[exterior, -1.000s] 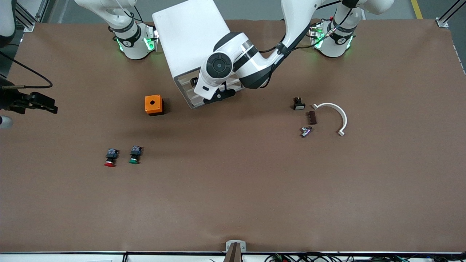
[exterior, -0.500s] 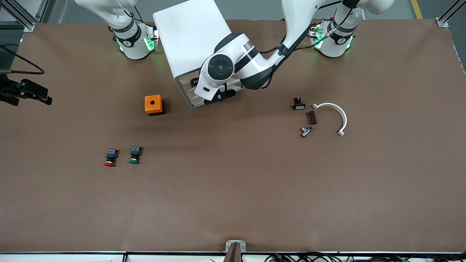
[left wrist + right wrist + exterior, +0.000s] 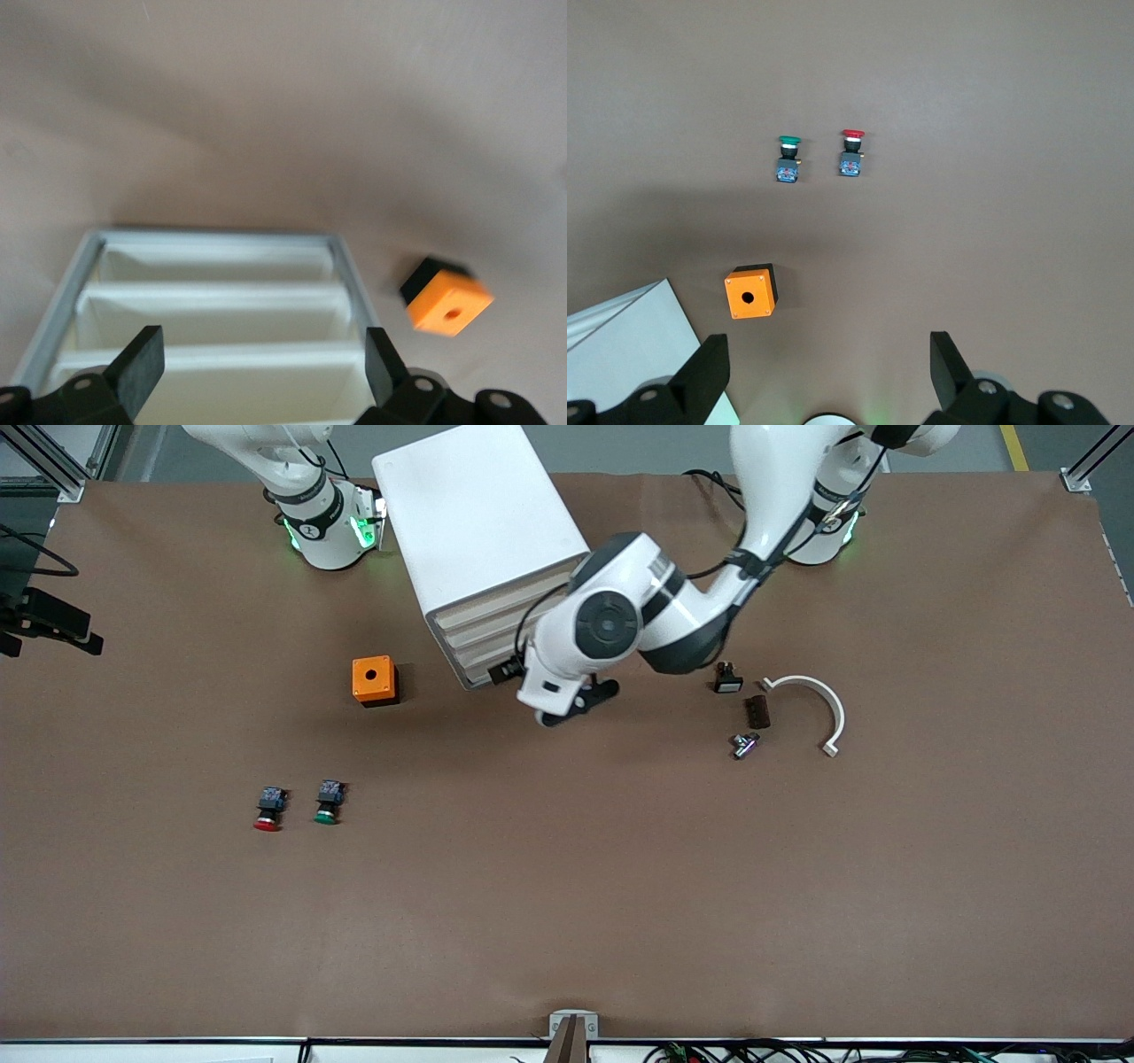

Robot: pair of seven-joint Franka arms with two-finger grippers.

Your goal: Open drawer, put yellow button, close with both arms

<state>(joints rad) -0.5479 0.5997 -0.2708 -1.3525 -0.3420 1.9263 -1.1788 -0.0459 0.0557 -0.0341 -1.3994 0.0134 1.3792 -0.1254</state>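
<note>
Left gripper (image 3: 574,703): fingers spread wide, nothing between them, hanging over bare table (image 3: 567,886) just in front of the cabinet (image 3: 474,522).

Reading the front view as a clock face centred on this gripper:
- The drawer (image 3: 503,608), top of four cream fronts, is at eleven o'clock, flush with the three below it.
- An orange box (image 3: 374,680) stands at nine o'clock.
- The red-capped button (image 3: 267,810) and green-capped button (image 3: 327,802) lie side by side at eight o'clock.
- A white curved bracket (image 3: 819,701) and three small dark parts lie at three o'clock.

Right gripper (image 3: 828,372): fingers apart and empty, waiting high over the right arm's end of the table.
</note>
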